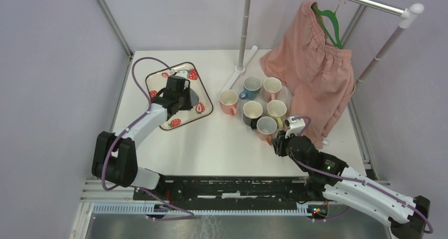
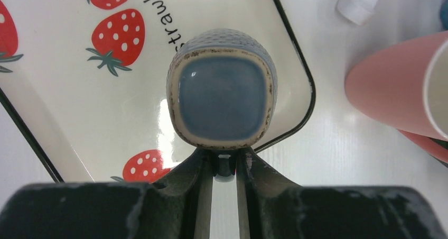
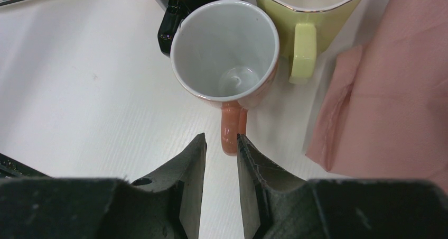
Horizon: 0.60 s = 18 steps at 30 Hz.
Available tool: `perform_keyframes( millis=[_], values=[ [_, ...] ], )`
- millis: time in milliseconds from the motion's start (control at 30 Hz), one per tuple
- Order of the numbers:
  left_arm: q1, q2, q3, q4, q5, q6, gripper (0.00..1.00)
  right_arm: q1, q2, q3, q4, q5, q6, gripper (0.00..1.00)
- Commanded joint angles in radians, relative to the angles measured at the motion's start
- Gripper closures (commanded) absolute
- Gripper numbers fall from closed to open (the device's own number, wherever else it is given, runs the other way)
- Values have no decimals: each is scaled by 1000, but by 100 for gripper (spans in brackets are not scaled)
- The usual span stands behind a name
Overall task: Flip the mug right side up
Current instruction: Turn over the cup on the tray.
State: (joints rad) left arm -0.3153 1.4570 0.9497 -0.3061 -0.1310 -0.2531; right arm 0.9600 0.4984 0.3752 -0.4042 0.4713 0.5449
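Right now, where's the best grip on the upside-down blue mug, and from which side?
The handle, coming side-on from that side. The mug hangs rim-down above the tray, body wide and rounded; the left gripper is pinched on the handle there.

My left pincer (image 2: 224,162) is pinched on the handle of the grey-blue mug (image 2: 222,99), whose glazed base faces me. The mug hangs upside down above the strawberry tray (image 2: 63,117), near its rounded corner. A pink mug (image 2: 388,88) lies beyond, on the white table (image 2: 327,154).
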Motion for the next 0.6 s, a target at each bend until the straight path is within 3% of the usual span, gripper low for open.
perform_keyframes(
  millis=[0, 233, 567],
  values=[
    [3, -114, -28, 134, 57, -8, 98, 0, -9, -4, 35, 6, -3, 67],
    [4, -290, -117, 248, 170, -128, 98, -1, -42, 5, 59, -1, 9, 66],
    [4, -477, -241, 458, 392, -344, 98, 0, -41, 2, 253, -98, 88, 62]
  ],
)
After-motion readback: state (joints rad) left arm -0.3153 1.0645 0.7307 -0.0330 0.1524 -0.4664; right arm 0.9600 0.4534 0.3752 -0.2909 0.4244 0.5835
